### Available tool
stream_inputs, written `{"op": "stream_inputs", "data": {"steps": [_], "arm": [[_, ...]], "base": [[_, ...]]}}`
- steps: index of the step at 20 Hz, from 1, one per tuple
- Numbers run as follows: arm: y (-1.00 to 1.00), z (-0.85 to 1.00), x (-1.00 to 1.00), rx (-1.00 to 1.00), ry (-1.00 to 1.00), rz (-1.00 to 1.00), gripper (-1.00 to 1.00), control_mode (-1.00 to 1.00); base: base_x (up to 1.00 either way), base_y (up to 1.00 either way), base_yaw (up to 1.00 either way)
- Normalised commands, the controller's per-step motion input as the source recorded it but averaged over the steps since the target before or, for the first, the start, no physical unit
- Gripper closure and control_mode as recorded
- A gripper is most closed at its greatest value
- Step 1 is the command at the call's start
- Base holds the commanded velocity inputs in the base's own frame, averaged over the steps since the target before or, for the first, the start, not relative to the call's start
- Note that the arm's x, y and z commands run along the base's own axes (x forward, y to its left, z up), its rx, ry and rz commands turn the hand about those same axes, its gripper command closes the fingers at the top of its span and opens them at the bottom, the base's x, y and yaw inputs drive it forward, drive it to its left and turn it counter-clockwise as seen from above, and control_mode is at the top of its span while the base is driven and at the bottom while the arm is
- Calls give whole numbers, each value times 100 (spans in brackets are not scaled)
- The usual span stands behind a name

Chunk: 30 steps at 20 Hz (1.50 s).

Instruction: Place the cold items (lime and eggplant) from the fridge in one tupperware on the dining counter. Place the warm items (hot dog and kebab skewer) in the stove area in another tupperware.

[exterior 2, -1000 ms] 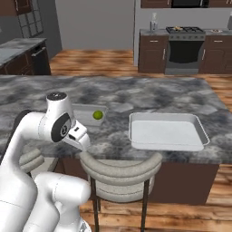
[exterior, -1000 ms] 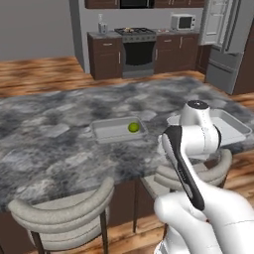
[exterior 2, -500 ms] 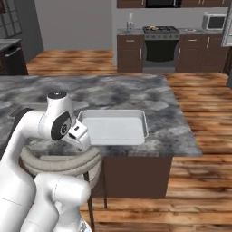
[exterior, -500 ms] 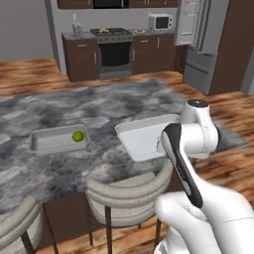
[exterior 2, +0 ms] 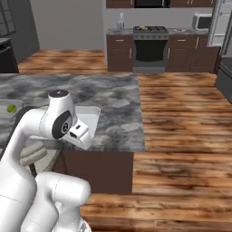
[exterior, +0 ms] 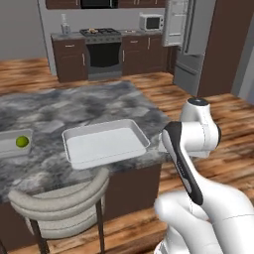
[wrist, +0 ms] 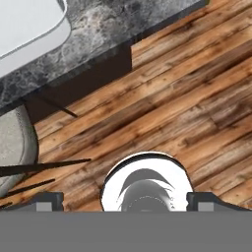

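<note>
The gripper (wrist: 125,201) hangs wide open (holding nothing).

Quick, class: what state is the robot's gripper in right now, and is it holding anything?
Gripper: open, jaws spread wide, holding nothing.

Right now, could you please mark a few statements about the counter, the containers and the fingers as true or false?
1. The lime lies in a container at the counter's left end. True.
2. The large container holds an eggplant. False: it is empty.
3. The fingers are shut on the lime. False: they stand wide apart, holding nothing, over the wood floor.
4. A stool stands at the counter. True.
5. The stove stands along the far wall. True.
</note>
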Motion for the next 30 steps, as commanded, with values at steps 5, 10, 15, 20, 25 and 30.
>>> {"op": "stream_inputs", "data": {"steps": [5, 10, 15, 20, 25, 30], "arm": [[0, 0, 0, 0, 0, 0, -100, 100], [0, 0, 0, 0, 0, 0, -100, 100], [0, 0, 0, 0, 0, 0, -100, 100], [0, 0, 0, 0, 0, 0, -100, 100], [0, 0, 0, 0, 0, 0, -100, 100], [0, 0, 0, 0, 0, 0, -100, 100]], "base": [[-42, -100, 23], [-3, -100, 20], [42, -100, 17], [95, -100, 9], [100, -100, 23], [100, -91, 33]]}}
